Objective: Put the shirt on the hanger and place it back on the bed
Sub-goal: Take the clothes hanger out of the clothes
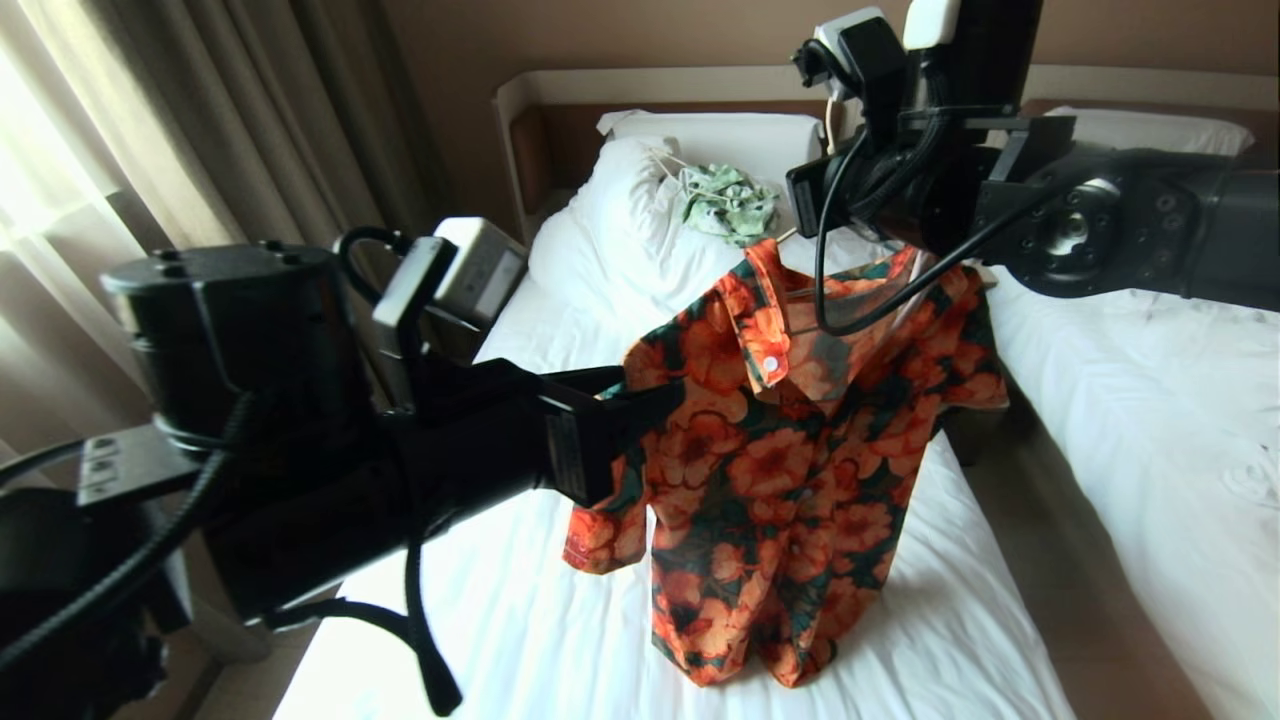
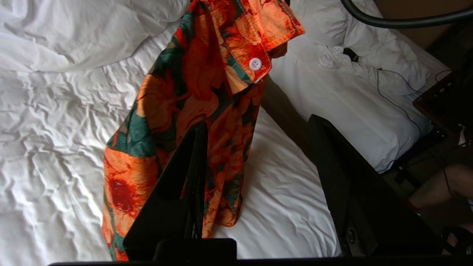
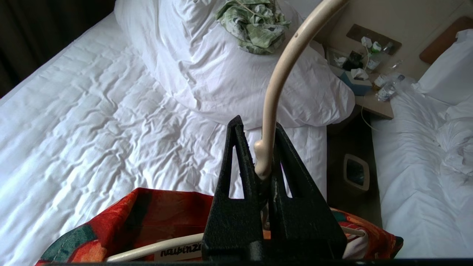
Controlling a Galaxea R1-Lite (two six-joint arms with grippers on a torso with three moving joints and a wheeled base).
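Observation:
The orange-flowered shirt (image 1: 790, 450) hangs on the cream hanger (image 3: 281, 70) above the bed (image 1: 520, 620), its hem just over the white sheet. My right gripper (image 3: 258, 123) is shut on the neck of the hanger's hook, and the shirt collar (image 3: 155, 210) sits right under it. My left gripper (image 2: 257, 120) is open beside the shirt's front (image 2: 199, 74). One finger (image 2: 196, 147) lies against the cloth and the other finger (image 2: 325, 155) stands well apart over the sheet. In the head view the left gripper (image 1: 640, 400) is at the shirt's shoulder and sleeve.
A pale green-and-white garment (image 1: 730, 205) lies on the bunched duvet near the headboard. A second white bed (image 1: 1150, 420) stands to the right across a narrow floor gap (image 1: 1040, 560). A nightstand (image 3: 369, 99) with bottles is between the beds. Curtains (image 1: 200, 120) hang at the left. A person's leg (image 2: 439, 184) shows.

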